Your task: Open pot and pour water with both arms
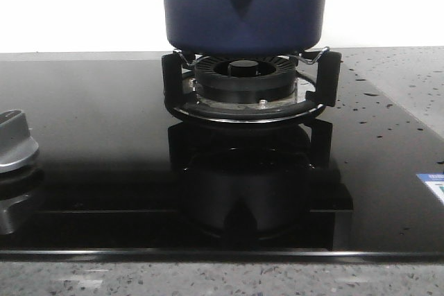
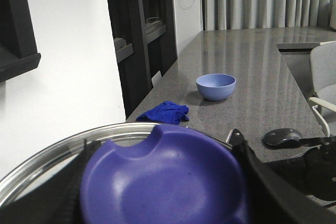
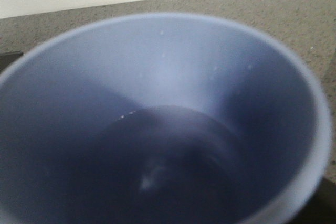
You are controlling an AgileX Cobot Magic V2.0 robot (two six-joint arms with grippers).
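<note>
A glossy black stove top (image 1: 83, 192) set into a speckled grey counter (image 1: 409, 74) fills the front view, with a white wall behind. On the burner (image 1: 244, 77), carried by the black pan support (image 1: 326, 77) and its wire clips, stands the pot (image 1: 244, 5): a large round vessel of dark navy blue with a smooth matte wall, a pointed triangular handle mount facing the camera and a round rivet in it. Its upper part is cut off by the picture edge. The pot and burner are mirrored in the glass below. A silver knob (image 1: 15, 140) sits at the stove's left edge, and water drops speckle the glass and counter to the right.

The left wrist view shows a purple-blue knob (image 2: 163, 179) on a lid with a shiny metal rim (image 2: 58, 150), very close up, with dark hand fingers (image 2: 268, 187) on either side of the knob; whether they pinch it I cannot tell. Beyond lie a blue cloth (image 2: 165, 112), a light blue bowl (image 2: 216, 86) and a dark ladle or spoon on a long grey counter.

The right wrist view is filled by a blurred pale blue cup (image 3: 168, 124) with water in its bottom; the right hand itself is hidden.
</note>
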